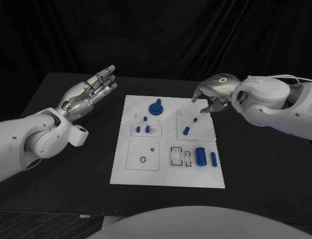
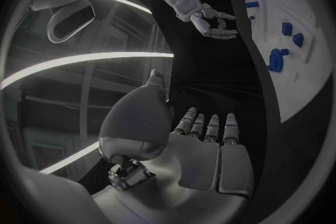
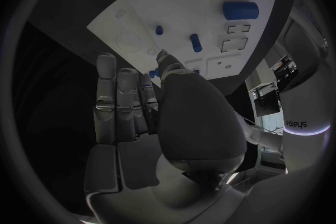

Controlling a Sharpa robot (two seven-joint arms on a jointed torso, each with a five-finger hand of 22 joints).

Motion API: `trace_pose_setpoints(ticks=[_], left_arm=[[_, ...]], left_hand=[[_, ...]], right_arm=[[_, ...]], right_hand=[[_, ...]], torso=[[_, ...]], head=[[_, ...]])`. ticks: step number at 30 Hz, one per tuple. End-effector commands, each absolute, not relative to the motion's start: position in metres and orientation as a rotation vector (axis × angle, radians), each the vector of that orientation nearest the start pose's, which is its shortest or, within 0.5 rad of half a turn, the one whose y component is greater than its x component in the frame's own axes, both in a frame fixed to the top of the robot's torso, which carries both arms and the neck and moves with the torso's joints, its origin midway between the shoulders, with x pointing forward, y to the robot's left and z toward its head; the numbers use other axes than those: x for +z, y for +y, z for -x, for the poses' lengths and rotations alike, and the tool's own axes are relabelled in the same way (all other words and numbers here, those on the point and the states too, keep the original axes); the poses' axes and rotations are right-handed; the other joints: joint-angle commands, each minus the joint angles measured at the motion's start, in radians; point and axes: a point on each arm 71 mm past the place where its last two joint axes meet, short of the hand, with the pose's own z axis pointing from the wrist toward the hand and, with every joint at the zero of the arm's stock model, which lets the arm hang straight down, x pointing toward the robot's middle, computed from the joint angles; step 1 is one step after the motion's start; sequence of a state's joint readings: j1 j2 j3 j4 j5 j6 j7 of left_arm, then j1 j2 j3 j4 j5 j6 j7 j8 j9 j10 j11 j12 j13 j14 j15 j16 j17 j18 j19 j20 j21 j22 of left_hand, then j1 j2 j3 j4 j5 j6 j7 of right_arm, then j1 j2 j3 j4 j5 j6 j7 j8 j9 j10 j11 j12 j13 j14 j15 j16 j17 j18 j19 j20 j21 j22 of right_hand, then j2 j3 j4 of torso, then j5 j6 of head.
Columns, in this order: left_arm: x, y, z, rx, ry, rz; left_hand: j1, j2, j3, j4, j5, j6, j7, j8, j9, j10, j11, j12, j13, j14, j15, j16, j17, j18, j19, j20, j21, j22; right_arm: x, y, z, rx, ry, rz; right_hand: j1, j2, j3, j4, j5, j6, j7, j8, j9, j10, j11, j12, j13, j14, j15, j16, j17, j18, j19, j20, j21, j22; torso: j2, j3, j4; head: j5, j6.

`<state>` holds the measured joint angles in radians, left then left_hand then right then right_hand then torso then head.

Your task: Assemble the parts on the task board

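Right hand (image 1: 212, 97) hovers at the board's (image 1: 163, 174) far right corner, fingers apart, nothing in it. I'd bring it down slow and straight on the small peg (image 1: 187, 131) so it doesn't get knocked. Left hand (image 1: 90, 93) is open, parked off to the side. Board's white, mid-table, with blue parts: a knob (image 1: 155, 107), a fat cylinder (image 1: 201, 156).

left hand (image 1: 90, 92) flat, fingers spread | right hand (image 1: 212, 97) empty, fingers down
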<state>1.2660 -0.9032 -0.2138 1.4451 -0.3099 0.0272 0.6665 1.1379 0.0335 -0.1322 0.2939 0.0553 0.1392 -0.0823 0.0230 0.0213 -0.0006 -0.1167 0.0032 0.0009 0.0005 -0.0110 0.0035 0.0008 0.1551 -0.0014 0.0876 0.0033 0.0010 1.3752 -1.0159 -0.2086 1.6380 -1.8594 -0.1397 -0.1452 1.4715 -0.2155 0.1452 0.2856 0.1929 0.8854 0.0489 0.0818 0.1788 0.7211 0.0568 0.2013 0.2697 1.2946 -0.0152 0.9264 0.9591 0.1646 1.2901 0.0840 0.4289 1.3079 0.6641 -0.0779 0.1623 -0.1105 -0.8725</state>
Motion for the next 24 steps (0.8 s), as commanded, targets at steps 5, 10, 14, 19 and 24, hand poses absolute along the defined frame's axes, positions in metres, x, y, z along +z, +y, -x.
trace_pose_setpoints(ticks=[5,10,14,19,24], left_arm=[[-0.182,0.241,-0.468,-1.923,1.362,0.661],[-0.183,0.24,-0.466,-1.938,1.37,0.676],[-0.184,0.238,-0.466,-1.952,1.387,0.684],[-0.185,0.238,-0.466,-1.958,1.401,0.69],[-0.186,0.238,-0.466,-1.965,1.415,0.694]], left_hand=[[-0.005,0.009,-0.004,0.0,-0.003,0.0,-0.006,-0.003,-0.001,0.001,-0.005,-0.003,-0.001,0.0,0.0,-0.004,-0.001,0.014,0.001,0.001,-0.003,-0.001],[0.015,0.039,-0.01,-0.001,0.019,0.001,0.003,-0.003,-0.001,0.001,0.004,-0.003,-0.001,0.0,0.014,-0.004,-0.001,0.018,0.001,0.028,-0.003,-0.001],[0.04,0.065,-0.03,-0.003,0.06,0.004,0.013,-0.003,0.0,0.001,0.017,-0.003,-0.001,0.0,0.028,-0.004,-0.001,0.022,0.001,0.052,-0.003,-0.001],[0.065,0.082,-0.047,-0.002,0.093,0.012,0.023,-0.001,0.001,0.001,0.034,-0.002,0.0,0.0,0.04,-0.004,-0.001,0.023,0.001,0.067,-0.003,-0.001],[0.091,0.1,-0.06,-0.003,0.129,0.019,0.031,-0.001,0.001,0.002,0.049,0.0,0.0,0.0,0.056,-0.004,-0.001,0.023,0.001,0.084,-0.003,-0.001]], right_arm=[[-0.179,-0.249,-0.464,0.239,1.706,0.682],[-0.19,-0.25,-0.464,0.24,1.732,0.687],[-0.2,-0.251,-0.464,0.245,1.747,0.687],[-0.207,-0.25,-0.465,0.262,1.745,0.686],[-0.213,-0.249,-0.465,0.276,1.742,0.686]], right_hand=[[0.015,0.026,0.017,-0.01,0.051,0.007,0.005,0.007,0.009,0.059,-0.003,0.01,-0.02,0.004,-0.006,0.009,-0.016,-0.007,0.013,-0.003,0.002,0.052],[0.02,0.039,0.031,-0.032,0.103,0.007,0.009,0.006,0.016,0.105,-0.007,0.016,-0.028,0.01,-0.009,0.019,-0.019,-0.009,0.024,-0.006,0.017,0.057],[0.023,0.047,0.047,-0.052,0.143,0.01,0.015,0.007,0.02,0.135,-0.004,0.014,-0.036,0.006,-0.009,0.015,-0.032,-0.009,0.025,-0.007,0.013,0.057],[0.02,0.05,0.066,-0.075,0.17,-0.014,0.005,-0.008,0.01,0.148,0.006,-0.006,-0.053,-0.003,-0.004,-0.005,-0.06,-0.008,0.023,-0.006,-0.001,0.056],[0.014,0.052,0.079,-0.083,0.17,0.001,0.004,-0.003,0.009,0.176,0.007,-0.011,-0.061,-0.004,-0.002,-0.011,-0.072,-0.008,0.025,-0.005,-0.003,0.056]], torso=[[-0.008,-0.0164,0.0133],[-0.009,-0.0203,0.0173],[-0.007,-0.0167,0.0133],[-0.006,-0.017,0.0164],[-0.007,-0.0168,0.0164]], head=[[-0.01,0.0],[-0.016,0.0],[-0.018,0.0],[-0.025,0.0],[-0.029,0.0]])
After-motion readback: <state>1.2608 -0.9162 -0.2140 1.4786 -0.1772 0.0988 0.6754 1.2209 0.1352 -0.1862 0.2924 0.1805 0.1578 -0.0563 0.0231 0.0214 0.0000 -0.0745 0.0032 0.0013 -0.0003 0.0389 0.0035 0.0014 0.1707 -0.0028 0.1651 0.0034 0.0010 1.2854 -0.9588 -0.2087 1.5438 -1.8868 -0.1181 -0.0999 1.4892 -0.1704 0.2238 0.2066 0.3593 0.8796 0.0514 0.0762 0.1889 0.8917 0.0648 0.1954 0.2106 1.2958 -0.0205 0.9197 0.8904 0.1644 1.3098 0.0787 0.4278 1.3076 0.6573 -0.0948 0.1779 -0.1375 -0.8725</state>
